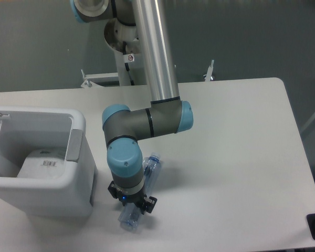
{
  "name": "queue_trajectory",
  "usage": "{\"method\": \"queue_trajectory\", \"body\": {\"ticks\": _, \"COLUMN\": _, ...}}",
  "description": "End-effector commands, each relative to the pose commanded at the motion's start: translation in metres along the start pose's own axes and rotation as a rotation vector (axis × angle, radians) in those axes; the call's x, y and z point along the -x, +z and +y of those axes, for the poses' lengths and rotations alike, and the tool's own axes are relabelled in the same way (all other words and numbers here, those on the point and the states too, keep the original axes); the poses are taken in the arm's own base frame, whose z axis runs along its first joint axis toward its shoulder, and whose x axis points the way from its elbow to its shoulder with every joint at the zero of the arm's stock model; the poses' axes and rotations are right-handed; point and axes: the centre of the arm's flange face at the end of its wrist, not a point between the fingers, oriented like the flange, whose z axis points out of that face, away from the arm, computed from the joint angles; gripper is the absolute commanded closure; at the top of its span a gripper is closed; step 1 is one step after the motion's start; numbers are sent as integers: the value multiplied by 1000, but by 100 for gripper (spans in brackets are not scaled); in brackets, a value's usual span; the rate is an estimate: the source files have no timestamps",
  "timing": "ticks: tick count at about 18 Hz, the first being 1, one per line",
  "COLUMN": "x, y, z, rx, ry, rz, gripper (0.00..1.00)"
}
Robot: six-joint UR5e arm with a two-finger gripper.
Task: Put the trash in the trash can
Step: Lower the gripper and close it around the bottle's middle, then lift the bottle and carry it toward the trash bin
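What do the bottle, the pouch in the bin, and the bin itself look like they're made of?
Bottle: thin clear plastic with a bluish tint; the table shows through it.
Pouch: probably soft, milky white plastic film, with a black barcode label on top.
Bin: apparently rigid moulded plastic, smooth white with rounded corners and a grey side panel.

Gripper [130, 206]: fingertips could not be clearly made out beneath the wrist; whether they clasped the bottle could not be told.
Bottle [151, 168]: middle was covered by the wrist; only both ends showed.
Pouch [42, 164]: lower part was hidden behind the trash can's near wall.
Trash can [76, 173]: cut off by the left edge.
Arm [153, 52]: upper joints were cut off at the top edge.
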Motion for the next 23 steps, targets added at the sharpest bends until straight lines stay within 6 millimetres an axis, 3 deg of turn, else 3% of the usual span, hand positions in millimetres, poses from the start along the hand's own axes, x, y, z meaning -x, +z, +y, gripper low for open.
{"method": "queue_trajectory", "body": {"ticks": 8, "x": 3, "y": -6, "z": 0, "rx": -8, "ry": -1, "rz": -7, "gripper": 41}}
{"method": "queue_trajectory", "body": {"ticks": 11, "x": 13, "y": -38, "z": -3, "rx": -51, "ry": -10, "rz": -41, "gripper": 41}}
{"method": "queue_trajectory", "body": {"ticks": 13, "x": 28, "y": -77, "z": -4, "rx": -101, "ry": -28, "rz": -82, "gripper": 41}}
{"method": "queue_trajectory", "body": {"ticks": 16, "x": 57, "y": -155, "z": 2, "rx": -199, "ry": -100, "rz": -164, "gripper": 41}}
{"method": "queue_trajectory", "body": {"ticks": 19, "x": 86, "y": -264, "z": -3, "rx": -380, "ry": -331, "rz": -252, "gripper": 41}}
{"method": "queue_trajectory", "body": {"ticks": 23, "x": 79, "y": -365, "z": -12, "rx": -570, "ry": -456, "rz": -291, "gripper": 41}}
